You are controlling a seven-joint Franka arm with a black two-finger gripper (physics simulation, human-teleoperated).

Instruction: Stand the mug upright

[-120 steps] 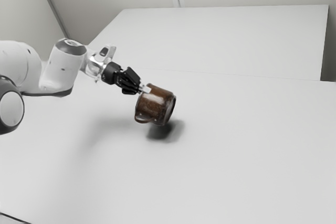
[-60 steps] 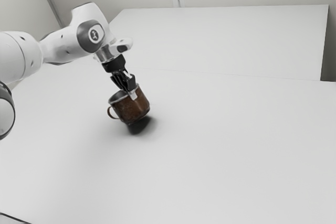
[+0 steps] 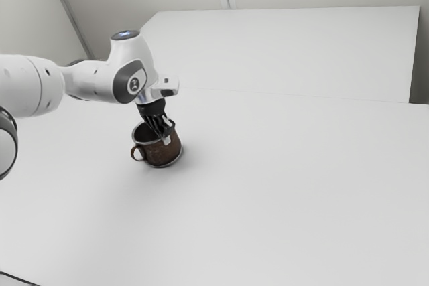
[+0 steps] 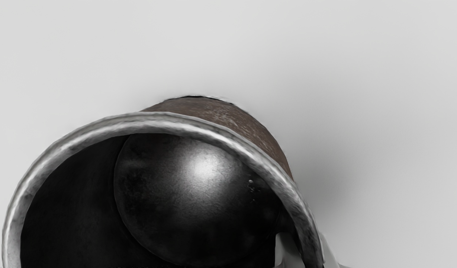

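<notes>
My gripper (image 3: 165, 140) points down at the mug's rim in the exterior view, shut on the mug wall. The brown mug (image 3: 163, 155) has its opening facing up with a slight lean, its base at or just over the table; contact is hard to tell. Its handle (image 3: 137, 154) points to the exterior view's left. In the wrist view the metal-rimmed mug (image 4: 247, 128) shows its dark inside, and the gripper (image 4: 304, 253) has one fingertip inside the wall and the other outside.
The white table (image 3: 268, 192) spreads around the mug. Behind it stands a pale panel (image 3: 288, 51), and a dark cable (image 3: 19, 278) lies at the exterior view's lower left corner.
From lying tipped above the table, the mug has been turned so its opening faces up. It has also moved to the exterior view's left and lower, held by my gripper throughout.
</notes>
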